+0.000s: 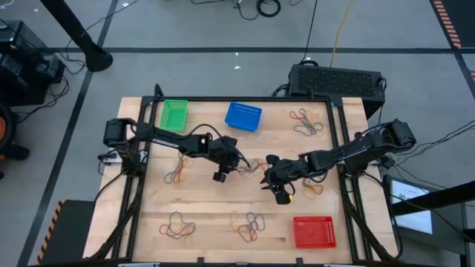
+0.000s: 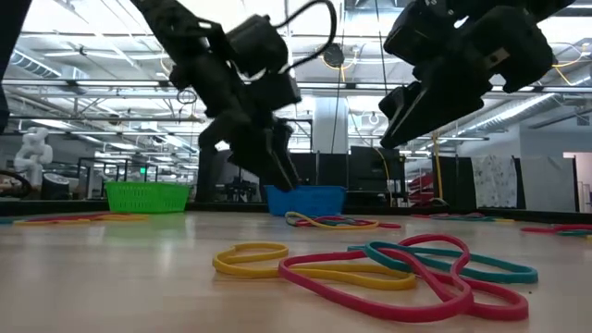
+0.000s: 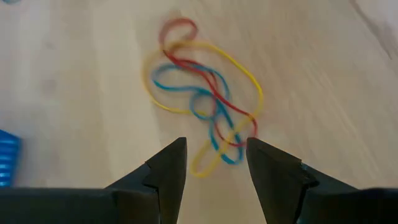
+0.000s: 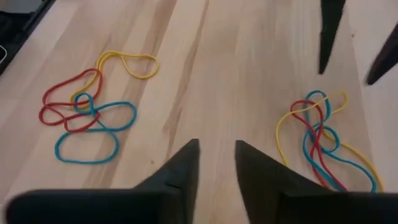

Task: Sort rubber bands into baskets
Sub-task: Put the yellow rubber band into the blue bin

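Note:
A tangle of red, yellow and blue rubber bands (image 3: 205, 106) lies on the wooden table's middle (image 1: 250, 167). My left gripper (image 3: 216, 152) is open just over it, fingers pointing down, one on either side of the tangle's end; it shows in the high view (image 1: 240, 160). My right gripper (image 4: 217, 152) is open by a narrow gap and empty, lifted above the table just right of that tangle (image 1: 266, 179). The green basket (image 1: 174, 115) and blue basket (image 1: 243, 116) stand at the far edge, and the red basket (image 1: 314, 231) at the near right.
Other band piles lie at the far right (image 1: 306, 122), left (image 1: 177, 172), near left (image 1: 178, 226), near middle (image 1: 251, 222) and right (image 1: 312, 189). A black vented box (image 1: 335, 78) stands behind the table's far right corner.

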Robot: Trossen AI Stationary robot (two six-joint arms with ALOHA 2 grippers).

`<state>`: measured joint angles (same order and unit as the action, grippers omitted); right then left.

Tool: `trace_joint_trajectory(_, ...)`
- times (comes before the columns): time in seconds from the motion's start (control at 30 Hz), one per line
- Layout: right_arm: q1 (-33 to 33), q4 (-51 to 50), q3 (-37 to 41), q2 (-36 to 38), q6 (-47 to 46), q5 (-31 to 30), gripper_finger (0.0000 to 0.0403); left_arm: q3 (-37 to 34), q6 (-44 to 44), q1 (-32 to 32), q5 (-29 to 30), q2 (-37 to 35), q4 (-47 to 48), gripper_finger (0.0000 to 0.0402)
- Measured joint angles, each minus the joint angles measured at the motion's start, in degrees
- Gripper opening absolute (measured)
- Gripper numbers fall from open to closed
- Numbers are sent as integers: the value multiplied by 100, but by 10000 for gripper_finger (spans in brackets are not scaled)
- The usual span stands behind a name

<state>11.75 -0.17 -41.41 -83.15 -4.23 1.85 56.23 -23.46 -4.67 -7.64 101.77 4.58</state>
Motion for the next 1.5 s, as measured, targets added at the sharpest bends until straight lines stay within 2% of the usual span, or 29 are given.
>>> trace_joint_trajectory(0.17, 0, 11, 0, 2, 240, 122, 9, 0, -119, -133, -210, 220, -142, 176)
trace_joint_trajectory(0.5, 0, 9, 0, 4, 303, 126, 2, -1, -248, -347, -342, 488, -399, 176)
trace_joint_trajectory(0.67, -2, 7, 0, 7, 330, 126, 2, 0, -243, -396, -631, 488, -287, 176)
trace_joint_trajectory(1.1, -7, 7, 2, 9, 343, 126, 1, 0, -240, -396, -631, 488, -212, 173)
trace_joint_trajectory(1.5, -7, 7, 2, 9, 336, 126, 0, -2, -236, -396, -631, 486, -207, 74)
